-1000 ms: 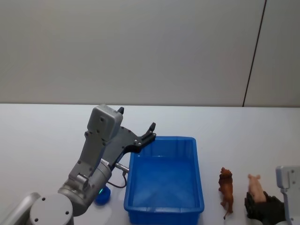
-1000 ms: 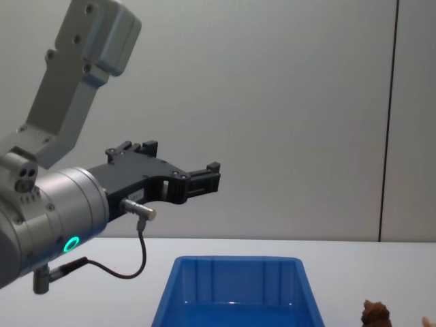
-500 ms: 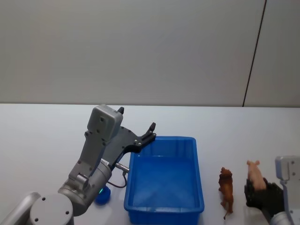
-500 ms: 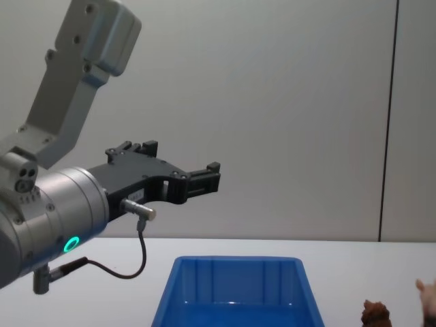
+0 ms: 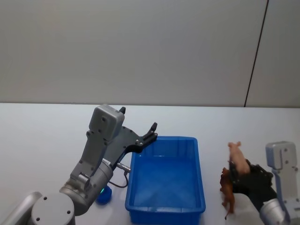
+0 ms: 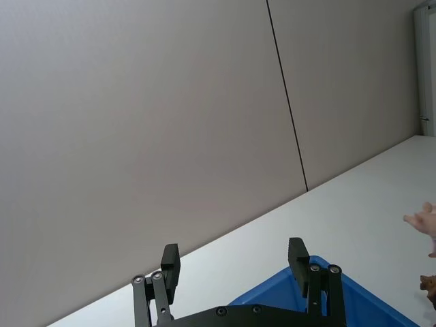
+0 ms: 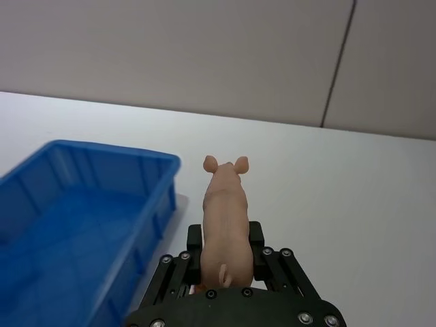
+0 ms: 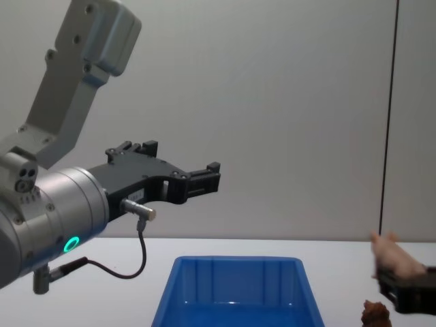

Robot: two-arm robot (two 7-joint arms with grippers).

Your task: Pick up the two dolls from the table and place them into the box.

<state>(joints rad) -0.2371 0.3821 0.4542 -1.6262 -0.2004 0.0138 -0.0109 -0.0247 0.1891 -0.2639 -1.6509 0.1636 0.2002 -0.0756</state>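
Right gripper (image 7: 225, 237) has the pink pig doll (image 5: 236, 158), its two black fingers clamped on the flanks near the hind end, with the little tail showing at the back. The pig is up in the air, clear of the white table (image 5: 42, 140). Its snout and ears point away from the robot toward the grey wall, and the body tilts up at the front. In the head view it hangs to the right of the blue bin (image 5: 165, 139), outside the rim and not over the opening.

Just below the pig and slightly nearer the bin is the brown animal doll (image 5: 228, 194). It stands on the table beside the bin's right wall, partly covered by the right gripper's black body. The chest view catches just the top of it peeking up at the lower edge, with the pig above it.

The bin sits in the middle of the table, with only its blue floor and ribbed walls to be seen inside.

Over on the other side, the left gripper (image 6: 233, 248) hangs in the air above the bin's far left corner, fingers spread wide apart and holding nothing. A small blue round object (image 5: 103, 196) lies on the table by the left arm, half hidden behind it.
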